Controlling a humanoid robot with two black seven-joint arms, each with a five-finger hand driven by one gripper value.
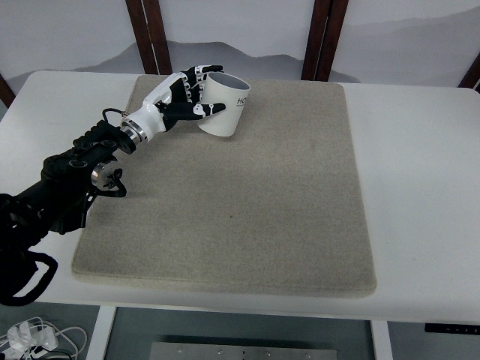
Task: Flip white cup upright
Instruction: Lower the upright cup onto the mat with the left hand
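Robot hand [191, 94] on the left arm, reaching in from the lower left of the frame up to the upper left part of the mat, wrapped around the side of the white cup [223, 106]. Fingers [201, 77] curled over the top edge of the wall, thumb pressing lower on the side: grasping the cup, not released. No right robot hand anywhere in the frame.

White cup at the upper left of the grey mat [247, 210], near its far edge, tilted, with a dark rim visible at the top and some black print on the side. Clear from this angle that the visible end is the mouth, not the base.

Step in hand, by judgement: the turning itself, with the cup held and partly tipped, not yet standing straight. Next move probably calls for more wrist rotation, a firm hold so the smooth wall does not slip, then a gentle setting down on the mat before opening the fingers.

Count: one white cup, one grey mat, one white table [420, 172], one robot hand in view.
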